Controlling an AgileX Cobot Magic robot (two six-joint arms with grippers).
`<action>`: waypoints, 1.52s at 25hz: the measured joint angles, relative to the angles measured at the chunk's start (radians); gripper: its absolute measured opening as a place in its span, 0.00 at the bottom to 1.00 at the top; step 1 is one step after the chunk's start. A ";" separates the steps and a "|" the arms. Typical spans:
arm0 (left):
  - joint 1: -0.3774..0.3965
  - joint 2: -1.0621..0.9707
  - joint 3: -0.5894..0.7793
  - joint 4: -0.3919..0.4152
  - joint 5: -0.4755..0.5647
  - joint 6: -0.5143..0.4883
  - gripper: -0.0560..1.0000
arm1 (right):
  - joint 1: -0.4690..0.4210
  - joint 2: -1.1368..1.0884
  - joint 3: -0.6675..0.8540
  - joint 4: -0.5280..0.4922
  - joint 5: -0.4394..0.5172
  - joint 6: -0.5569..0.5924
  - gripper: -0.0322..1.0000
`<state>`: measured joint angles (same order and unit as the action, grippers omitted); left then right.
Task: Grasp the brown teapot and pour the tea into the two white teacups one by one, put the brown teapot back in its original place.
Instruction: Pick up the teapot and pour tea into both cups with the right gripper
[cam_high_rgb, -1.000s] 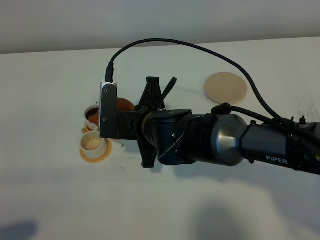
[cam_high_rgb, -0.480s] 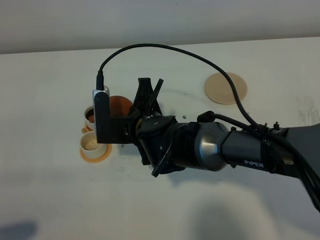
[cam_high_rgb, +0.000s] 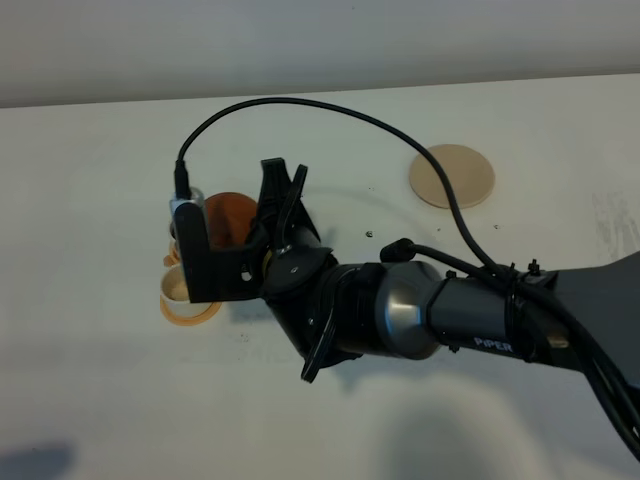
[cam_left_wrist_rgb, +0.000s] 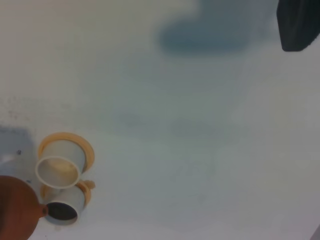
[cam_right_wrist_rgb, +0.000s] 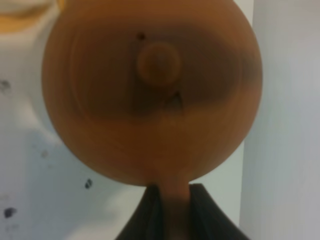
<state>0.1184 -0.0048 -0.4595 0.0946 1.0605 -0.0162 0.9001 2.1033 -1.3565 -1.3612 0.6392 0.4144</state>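
As the right pincer (cam_right_wrist_rgb: 170, 202) clamps the straight side handle of the brown teapot (cam_right_wrist_rgb: 150, 95), the pot hangs over the tabletop (cam_high_rgb: 100, 400). Its spout is at the rim of one white teacup (cam_left_wrist_rgb: 62, 211) that holds dark tea. Just beside it, the second teacup (cam_left_wrist_rgb: 58, 170) shows a cream inside. Both sit on orange saucers (cam_left_wrist_rgb: 86, 150). The beige coaster (cam_high_rgb: 452, 176) lies well apart. The left pincer is partly open.

High camera: set off the arms above the table (cam_high_rgb: 90, 150), facing steeply down at middle range and taking in most of the surface.
Left wrist camera: well above the table, facing down. The teapot (cam_left_wrist_rgb: 15, 210) and two cups (cam_left_wrist_rgb: 57, 171) show only at the frame's edge.
Right wrist camera: very close, with the blurred teapot filling the frame.
All three views share the teapot.
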 joint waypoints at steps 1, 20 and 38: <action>0.000 0.000 0.000 0.000 0.000 0.000 0.31 | 0.005 0.000 0.000 -0.003 0.000 0.000 0.12; 0.000 0.000 0.000 0.000 0.003 -0.001 0.31 | 0.043 0.028 0.000 -0.125 0.060 -0.015 0.12; 0.000 0.000 0.000 0.000 0.003 0.000 0.31 | 0.045 0.032 0.000 -0.186 0.074 -0.174 0.12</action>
<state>0.1184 -0.0048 -0.4595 0.0946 1.0631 -0.0164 0.9454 2.1351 -1.3565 -1.5471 0.7135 0.2401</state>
